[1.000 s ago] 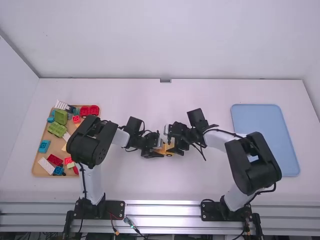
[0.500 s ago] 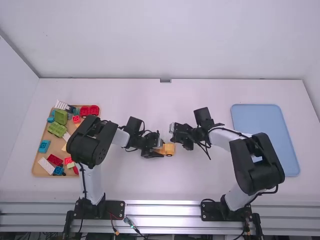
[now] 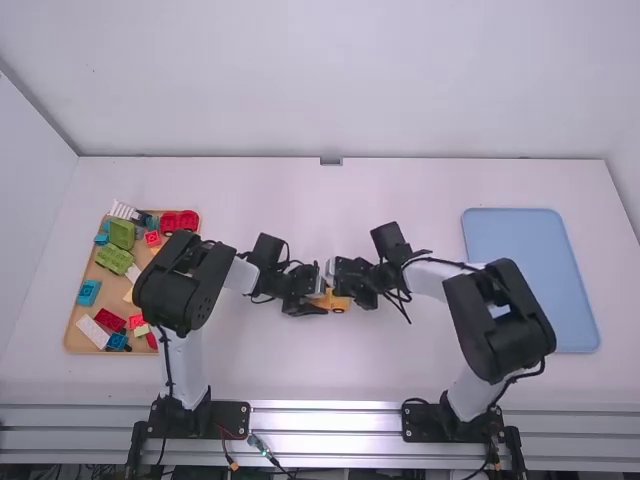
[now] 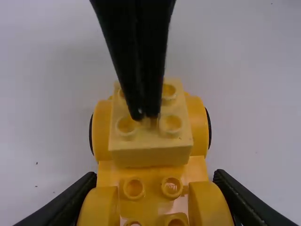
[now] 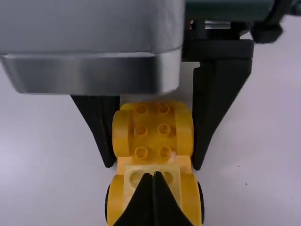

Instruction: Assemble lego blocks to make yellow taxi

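Observation:
In the high view my left gripper (image 3: 316,297) holds the yellow car base (image 3: 340,303) at mid-table, with my right gripper (image 3: 341,283) over its other end. The left wrist view has the left gripper (image 4: 155,178) shut on the studded end of the car base (image 4: 153,188), one finger per side. A pale yellow brick (image 4: 150,146) sits on the base between the wheels at the far end. In the right wrist view the right gripper (image 5: 154,175) is shut, nothing between its fingers, tips at the top of the pale yellow brick (image 5: 174,181).
At the left stands a wooden tray (image 3: 72,335) of loose green, red, blue and white bricks. A blue tray (image 3: 530,270) lies at the right, beside the right arm.
The right gripper drew back to the right off the car, then came left over it again. The left gripper and the car base have kept still.

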Available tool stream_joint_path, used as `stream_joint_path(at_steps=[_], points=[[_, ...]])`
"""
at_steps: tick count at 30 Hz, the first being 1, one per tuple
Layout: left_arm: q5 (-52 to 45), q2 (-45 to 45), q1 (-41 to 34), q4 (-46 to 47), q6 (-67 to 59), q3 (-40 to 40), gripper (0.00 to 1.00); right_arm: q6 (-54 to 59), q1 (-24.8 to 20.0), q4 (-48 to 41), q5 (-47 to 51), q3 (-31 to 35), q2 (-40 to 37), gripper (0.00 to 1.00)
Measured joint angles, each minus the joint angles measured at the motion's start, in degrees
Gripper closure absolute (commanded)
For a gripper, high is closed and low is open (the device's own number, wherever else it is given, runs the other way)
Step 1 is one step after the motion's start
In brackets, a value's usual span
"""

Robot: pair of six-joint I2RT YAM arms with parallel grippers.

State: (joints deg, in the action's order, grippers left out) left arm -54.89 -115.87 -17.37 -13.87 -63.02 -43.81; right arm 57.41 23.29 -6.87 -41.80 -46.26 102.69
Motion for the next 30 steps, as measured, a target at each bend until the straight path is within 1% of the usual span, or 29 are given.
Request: stream_joint_path(at_steps=[7, 12, 15, 21, 30], points=[[-0.1, 0.0, 0.0, 0.0, 0.0, 0.0, 0.63, -0.3, 0.3, -3.0, 1.8, -1.3, 0.0, 1.0], [-0.1, 0.0, -0.1, 0.0, 0.0, 0.1, 0.63, -0.3, 0.3, -2.7, 1.7, -1.4, 0.4, 1.0], [0.0, 0.0, 0.0, -0.1, 0.0, 0.1, 0.63, -0.3, 0.3, -1.8, -0.5, -2.1, 2.4, 1.0], [-0.1, 0.0, 0.4, -0.1, 0.0, 0.1, 0.65, 2.5, -1.2, -2.8, -4.9, -3.3, 4.9, 1.0], [-0.1, 0.0, 0.4, -1.8, 1.0, 0.6, 0.64, 5.3, -1.8, -1.9, -6.7, -3.3, 5.4, 1.0]])
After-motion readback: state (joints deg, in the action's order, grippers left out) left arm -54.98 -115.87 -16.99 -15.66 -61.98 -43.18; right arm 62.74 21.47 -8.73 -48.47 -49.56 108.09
